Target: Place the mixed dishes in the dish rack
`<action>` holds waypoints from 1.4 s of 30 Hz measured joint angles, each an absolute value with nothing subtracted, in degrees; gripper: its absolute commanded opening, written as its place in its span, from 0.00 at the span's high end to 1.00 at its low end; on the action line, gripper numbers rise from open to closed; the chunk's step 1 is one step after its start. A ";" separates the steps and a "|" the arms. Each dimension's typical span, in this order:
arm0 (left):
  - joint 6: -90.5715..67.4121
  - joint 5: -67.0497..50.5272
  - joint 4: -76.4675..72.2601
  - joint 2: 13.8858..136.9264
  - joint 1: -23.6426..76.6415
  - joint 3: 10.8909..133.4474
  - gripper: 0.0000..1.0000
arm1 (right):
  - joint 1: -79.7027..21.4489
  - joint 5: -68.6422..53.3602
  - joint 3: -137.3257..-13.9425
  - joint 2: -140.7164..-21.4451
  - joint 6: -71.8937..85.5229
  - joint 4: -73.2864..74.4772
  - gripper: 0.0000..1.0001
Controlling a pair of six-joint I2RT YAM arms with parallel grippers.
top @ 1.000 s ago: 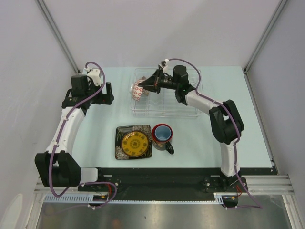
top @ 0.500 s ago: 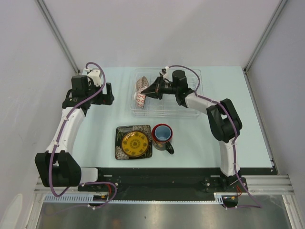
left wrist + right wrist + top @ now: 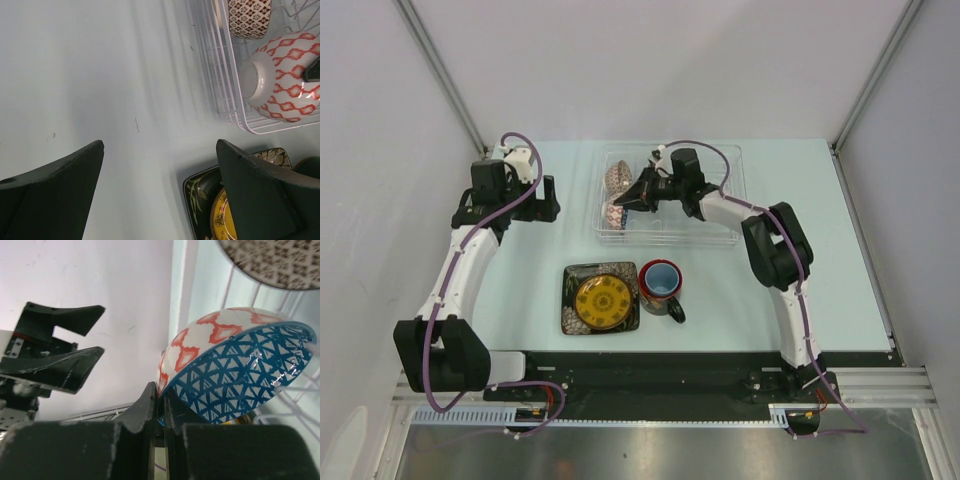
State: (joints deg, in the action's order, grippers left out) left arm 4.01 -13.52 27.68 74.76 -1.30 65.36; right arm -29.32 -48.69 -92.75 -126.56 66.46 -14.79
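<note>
The clear dish rack [image 3: 700, 228] stands at the back middle of the table. My right gripper [image 3: 622, 201] reaches into its left end, shut on the rim of the small bowl [image 3: 613, 214], which has a blue pattern inside and a red one outside. In the right wrist view the jaws [image 3: 161, 399] pinch the tilted bowl [image 3: 245, 370]. The square dark plate [image 3: 601, 298] and the red mug [image 3: 662, 282] sit side by side in front of the rack. My left gripper [image 3: 546, 197] is open and empty, left of the rack, and the left wrist view [image 3: 160, 145] shows it above bare table.
A brown-patterned bowl [image 3: 617, 178] stands on edge in the rack's back left corner, just behind the held bowl; it also shows in the left wrist view [image 3: 249, 17]. The plate's corner [image 3: 205, 195] lies under my left gripper's right finger. Grey walls enclose the table.
My right gripper has carried the bowl almost straight down into the rack's left end beside the brown bowl. The left arm, plate and mug have not moved.
</note>
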 measured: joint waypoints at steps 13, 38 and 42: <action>4.03 -13.50 27.51 74.76 -1.30 65.36 0.01 | -31.16 -48.51 -95.50 -128.79 59.29 -4.58 0.47; 6.52 -13.91 28.67 71.92 -1.50 62.98 0.00 | -41.60 -26.72 -92.25 -97.21 28.53 26.33 0.35; 7.05 -13.91 29.58 71.11 -1.52 62.98 0.00 | -53.78 -11.29 -96.57 -103.92 20.78 35.33 0.37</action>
State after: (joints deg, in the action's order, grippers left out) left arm 7.05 -13.91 29.58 71.11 -1.52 62.98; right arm -53.78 -11.29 -96.57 -103.92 20.78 35.33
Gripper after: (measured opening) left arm 0.996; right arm 0.640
